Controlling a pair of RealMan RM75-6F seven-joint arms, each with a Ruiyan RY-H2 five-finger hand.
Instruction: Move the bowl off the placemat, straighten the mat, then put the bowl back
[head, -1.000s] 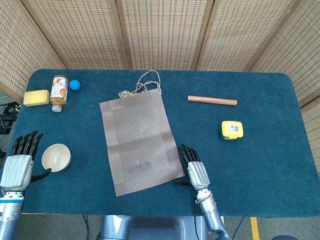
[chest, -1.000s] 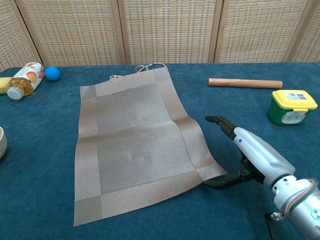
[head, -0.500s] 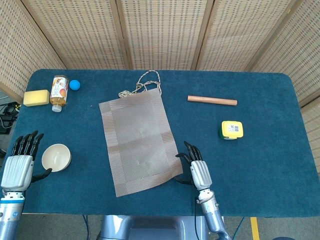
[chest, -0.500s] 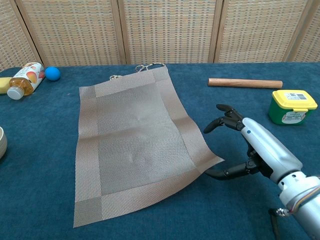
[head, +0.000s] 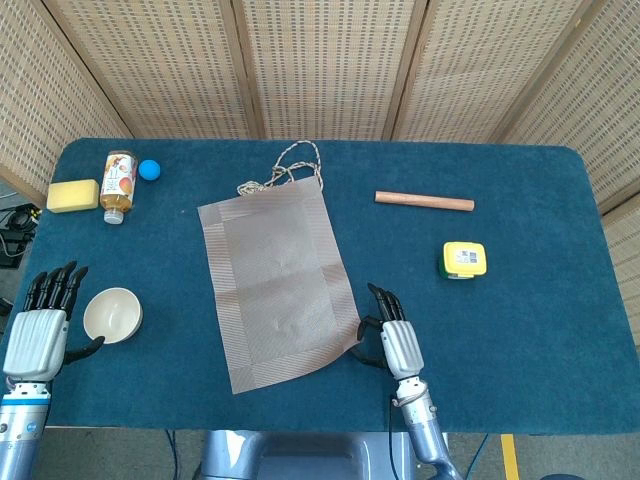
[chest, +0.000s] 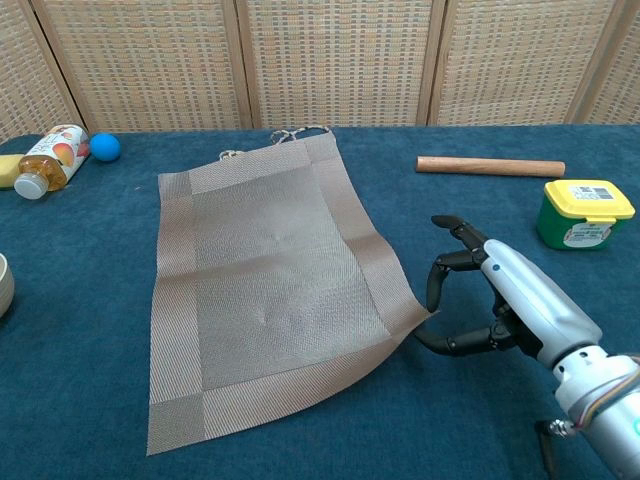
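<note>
The grey woven placemat (head: 275, 285) lies askew in the middle of the blue table, its far end leaning left. My right hand (head: 390, 340) is at the mat's near right corner. In the chest view a finger of the right hand (chest: 505, 300) curls down over that corner with the thumb beneath it, pinching the slightly raised corner of the placemat (chest: 265, 290). The white bowl (head: 112, 314) stands empty on the cloth left of the mat, only its edge showing as the bowl (chest: 3, 285) in the chest view. My left hand (head: 38, 335) stays beside it, fingers straight, thumb near the rim.
A wooden rod (head: 424, 201) and a yellow-lidded tub (head: 464, 260) lie right of the mat. At the far left are a juice bottle (head: 118, 185), a blue ball (head: 149, 169) and a yellow sponge (head: 72, 195). A looped cord (head: 290, 165) sits by the mat's far edge.
The right hand's fingers have curled down from flat onto the mat's near right corner, which has shifted slightly left and lifted. The left hand and bowl have not moved.
</note>
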